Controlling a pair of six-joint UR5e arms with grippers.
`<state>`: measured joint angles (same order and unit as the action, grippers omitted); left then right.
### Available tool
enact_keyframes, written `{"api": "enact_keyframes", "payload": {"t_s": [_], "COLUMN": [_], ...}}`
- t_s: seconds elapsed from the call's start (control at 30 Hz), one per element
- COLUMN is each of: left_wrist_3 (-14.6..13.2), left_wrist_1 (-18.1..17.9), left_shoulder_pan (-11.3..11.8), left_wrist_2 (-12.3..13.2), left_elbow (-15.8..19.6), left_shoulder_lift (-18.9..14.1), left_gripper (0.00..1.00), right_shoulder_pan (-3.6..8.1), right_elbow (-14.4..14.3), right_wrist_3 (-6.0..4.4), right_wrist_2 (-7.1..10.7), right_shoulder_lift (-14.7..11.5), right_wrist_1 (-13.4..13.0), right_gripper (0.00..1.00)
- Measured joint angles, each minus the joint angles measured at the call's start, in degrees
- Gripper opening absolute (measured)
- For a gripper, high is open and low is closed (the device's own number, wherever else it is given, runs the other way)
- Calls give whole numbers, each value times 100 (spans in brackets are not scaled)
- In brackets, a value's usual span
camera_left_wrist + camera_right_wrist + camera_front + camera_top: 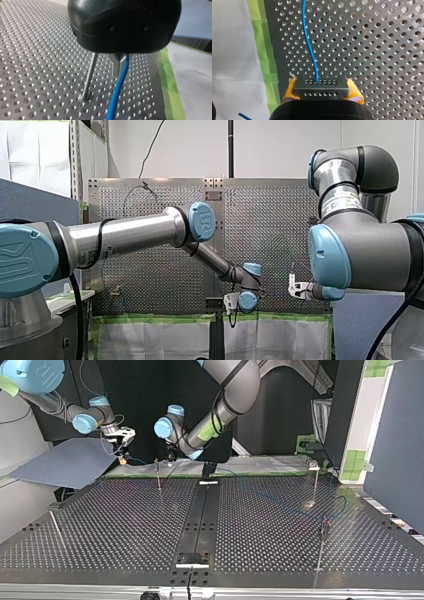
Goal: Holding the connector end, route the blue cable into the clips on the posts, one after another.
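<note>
Two arms, a blue cable [116,92], a post [88,77]

Best, I judge, to keep the connector [322,90] steady and the cable lightly taut while it is steered to the post's clip. From the front, my left arm reaches long across the upright board, wrist tipped down. Its end effector [119,62] hangs just beside the post, cable alongside; its grip I cannot tell. Rightward, my right arm sits folded short, its end effector [321,83] clamped on the connector between yellow pads [289,92].

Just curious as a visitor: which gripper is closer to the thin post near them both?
Left. My left gripper hangs right beside the post; my right gripper, holding the connector, is further off.
</note>
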<state>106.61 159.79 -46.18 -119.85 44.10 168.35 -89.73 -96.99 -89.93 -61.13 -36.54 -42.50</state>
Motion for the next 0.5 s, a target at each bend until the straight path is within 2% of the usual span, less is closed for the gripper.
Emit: {"api": "enact_keyframes", "payload": {"t_s": [0.07, 0.17, 0.33, 0.5], "left_wrist_3": [-1, -21, -59, -112], "left_wrist_1": [5, 36, 98, 226], "left_shoulder_pan": [-40, -92, -146, -173], "left_wrist_2": [-6, -17, -43, -77], "left_elbow": [0, 1, 3, 5], "left_shoulder_lift": [5, 6, 7, 7], "left_gripper": [0, 0, 0, 0], "right_shoulder_pan": [5, 21, 35, 67], "right_elbow": [0, -11, -144, -252], "right_wrist_3": [43, 170, 409, 550], "right_wrist_2": [-5, -28, -208, -359], "right_shoulder_lift": [13, 42, 65, 69], "right_wrist_1": [52, 180, 262, 265], "right_gripper": [0, 0, 0, 0]}}
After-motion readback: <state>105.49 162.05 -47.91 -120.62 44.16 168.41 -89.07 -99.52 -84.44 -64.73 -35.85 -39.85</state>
